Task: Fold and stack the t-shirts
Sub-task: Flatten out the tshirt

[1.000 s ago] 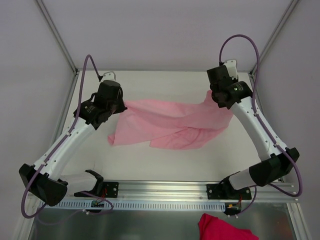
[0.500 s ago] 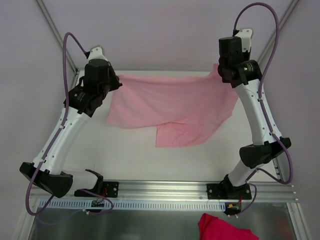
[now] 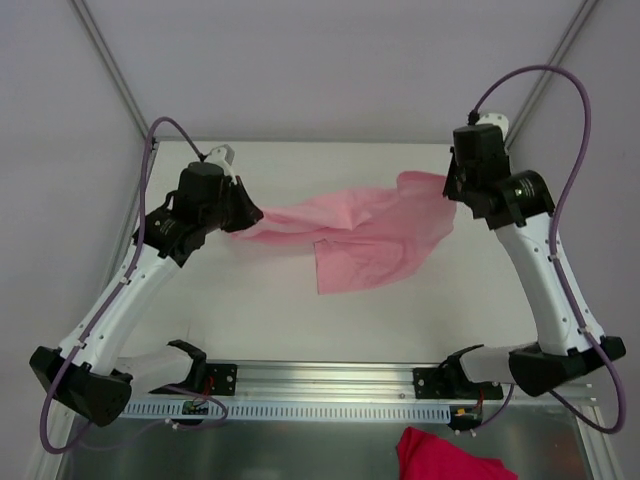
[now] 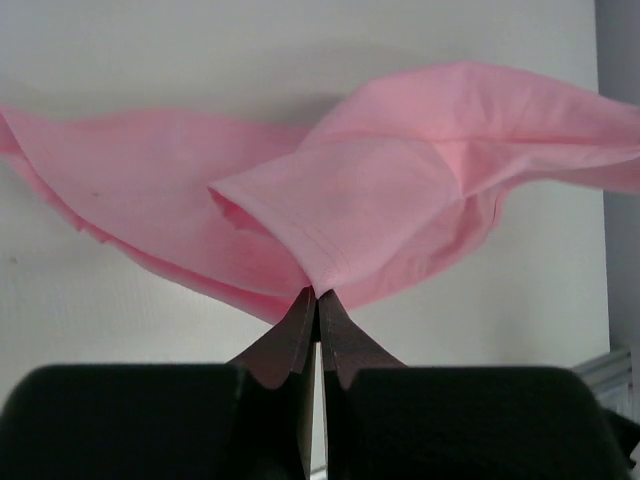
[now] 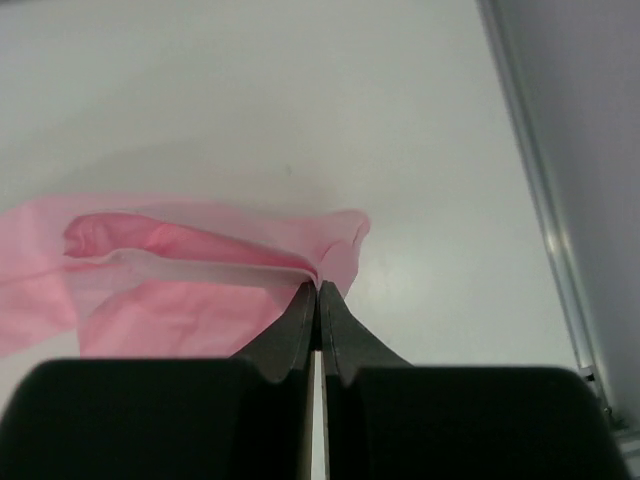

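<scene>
A pale-pink t-shirt [image 3: 365, 232] hangs stretched and sagging between my two grippers above the white table [image 3: 300, 310]. My left gripper [image 3: 250, 216] is shut on its left edge; in the left wrist view the fabric [image 4: 380, 200] bunches out from the pinched fingertips [image 4: 318, 294]. My right gripper [image 3: 450, 188] is shut on the right edge, and the right wrist view shows the cloth [image 5: 190, 280] fanning left from the closed tips [image 5: 319, 287]. A lower flap of the shirt [image 3: 350, 270] droops toward the table.
A darker pink-red garment [image 3: 450, 458] lies below the rail [image 3: 330, 385] at the near edge. Grey frame posts [image 3: 115, 80] rise at the back left and the back right [image 3: 560, 55]. The table's right rim [image 5: 545, 210] runs beside my right gripper.
The shirt was spread wide and high at the back half a second ago; both grippers have since come down and forward, and the cloth now sags and bunches between them.
</scene>
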